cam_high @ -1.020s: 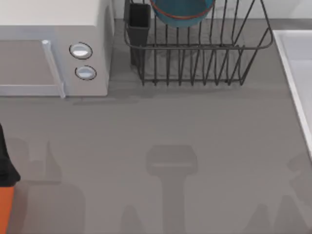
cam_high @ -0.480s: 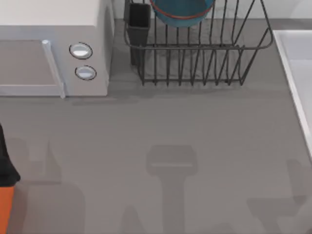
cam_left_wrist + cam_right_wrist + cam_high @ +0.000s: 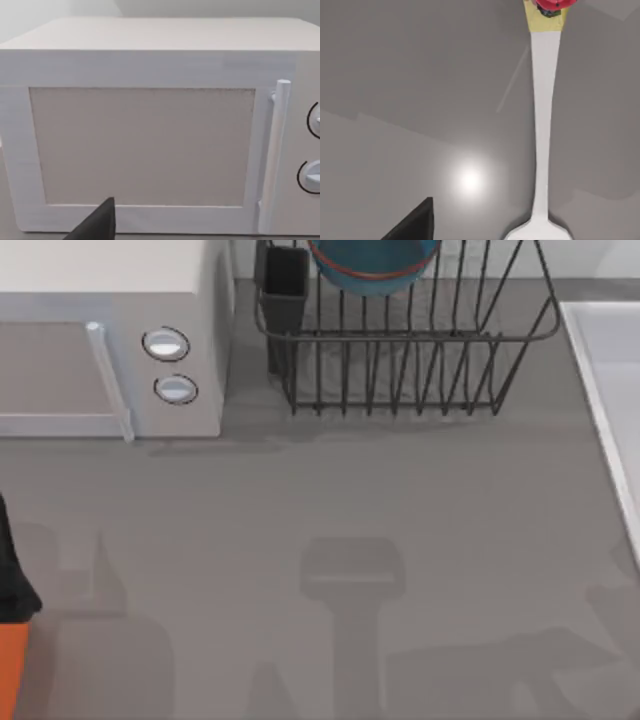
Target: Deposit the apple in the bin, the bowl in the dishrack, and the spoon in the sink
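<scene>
The teal-blue bowl (image 3: 372, 262) with its orange-red rim band rests in the black wire dishrack (image 3: 410, 360) at the table's back. Part of the pale sink (image 3: 612, 390) runs along the right edge. A white spoon (image 3: 543, 125) with a yellow and red handle end lies lengthwise over a grey surface in the right wrist view, where a dark tip of my right gripper (image 3: 415, 222) juts in beside it. A similar dark tip of my left gripper (image 3: 100, 222) shows in the left wrist view, facing the microwave door. The apple is out of view.
A white microwave (image 3: 110, 340) with two round knobs fills the back left. An orange and black object (image 3: 12, 640) is cut off at the left edge. Arm shadows fall across the table's front.
The shadow at the table's front right has spread leftward across the surface. The bowl, dishrack and microwave have not moved.
</scene>
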